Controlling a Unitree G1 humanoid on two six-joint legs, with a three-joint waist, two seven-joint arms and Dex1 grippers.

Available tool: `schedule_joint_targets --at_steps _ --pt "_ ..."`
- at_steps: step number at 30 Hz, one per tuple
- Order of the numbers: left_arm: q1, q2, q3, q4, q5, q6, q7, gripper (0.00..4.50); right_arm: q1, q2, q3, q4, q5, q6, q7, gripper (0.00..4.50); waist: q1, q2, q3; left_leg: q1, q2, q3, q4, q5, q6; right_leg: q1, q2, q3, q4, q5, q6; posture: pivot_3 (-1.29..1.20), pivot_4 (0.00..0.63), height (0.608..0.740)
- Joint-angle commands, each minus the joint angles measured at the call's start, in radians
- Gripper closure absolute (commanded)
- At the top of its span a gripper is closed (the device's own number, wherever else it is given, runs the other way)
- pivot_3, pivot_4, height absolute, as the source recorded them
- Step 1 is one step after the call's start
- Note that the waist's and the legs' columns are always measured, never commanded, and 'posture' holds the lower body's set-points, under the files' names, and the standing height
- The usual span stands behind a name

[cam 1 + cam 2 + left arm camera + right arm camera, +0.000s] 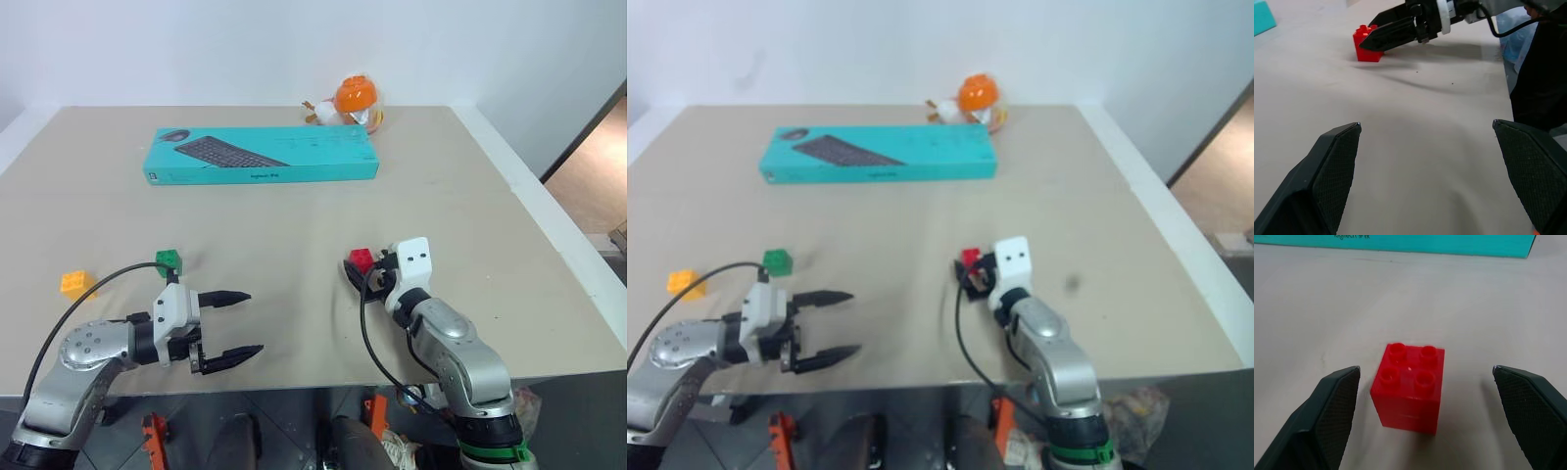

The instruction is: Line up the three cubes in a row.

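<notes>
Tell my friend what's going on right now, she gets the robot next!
Right gripper: fingers wide open either side of the red cube, not gripping it yet.
Left gripper: open, empty, pointing across the table.
Green cube sits just beyond the left gripper; yellow-orange cube lies further left. The red one is far off to the right.
Done: nothing lined up.
Left: probably close on red, bring it over, then set all three in a row.
</notes>
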Motion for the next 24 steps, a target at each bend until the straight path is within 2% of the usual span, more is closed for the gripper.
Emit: schedule_joint_targets --at_steps 1,5,7,10,15,21,24 --pt "-0.007 -0.005 0.000 -0.018 0.004 -0.022 0.008 0.01 -0.022 0.016 -0.024 0.008 0.012 -0.014 0.002 0.26 0.000 0.000 0.000 0.000 0.000 0.000 0.000 0.000 0.000 0.000 0.001 0.001 0.000 0.000 0.000 0.00 0.150 0.740" --pt "0.004 -0.010 -0.007 -0.017 0.016 -0.033 0.014 0.00 -0.031 0.028 -0.024 0.021 0.018 -0.008 0.006 1.44 0.000 0.000 0.000 -0.001 0.001 0.000 0.000 0.000 0.000 -0.002 0.004 0.005 0.000 0.001 0.000 0.00 0.150 0.740" --pt "0.002 -0.022 -0.008 -0.021 0.014 -0.029 0.032 0.00 -0.028 0.032 -0.021 0.020 0.017 -0.011 0.008 2.29 0.000 0.000 0.000 -0.001 0.001 0.001 0.000 0.000 0.000 -0.002 0.004 0.006 0.000 0.001 0.000 0.00 0.150 0.740" --pt "0.004 -0.030 -0.012 -0.028 0.012 -0.020 0.046 0.00 -0.024 0.033 -0.015 0.012 0.013 -0.012 0.009 3.24 0.000 0.000 0.000 -0.001 0.001 0.001 0.000 0.000 0.000 -0.002 0.004 0.007 0.000 0.001 0.000 0.00 0.150 0.740" --pt "0.025 -0.027 -0.003 -0.025 0.012 -0.023 0.056 0.00 -0.065 -0.015 0.008 -0.016 0.054 -0.002 0.115 3.26 0.000 0.000 0.000 -0.001 0.001 0.001 0.000 0.000 0.000 -0.003 0.004 0.007 0.000 0.001 0.001 0.00 0.150 0.740" --pt "0.049 -0.016 0.011 -0.015 0.004 -0.015 0.055 0.00 -0.320 -0.176 0.116 0.144 0.095 -0.061 0.501 3.26 -0.005 0.000 0.000 -0.001 0.000 0.002 0.001 0.002 0.003 -0.005 0.005 0.009 0.001 0.006 0.000 0.00 0.150 0.740" --pt "0.062 -0.012 0.018 -0.016 0.001 -0.016 0.054 0.00 -0.405 -0.221 0.193 0.246 0.091 -0.135 0.702 3.26 -0.003 0.000 0.000 0.000 0.001 0.003 0.001 0.002 0.003 -0.004 0.006 0.007 0.001 0.004 -0.004 0.00 0.150 0.740"
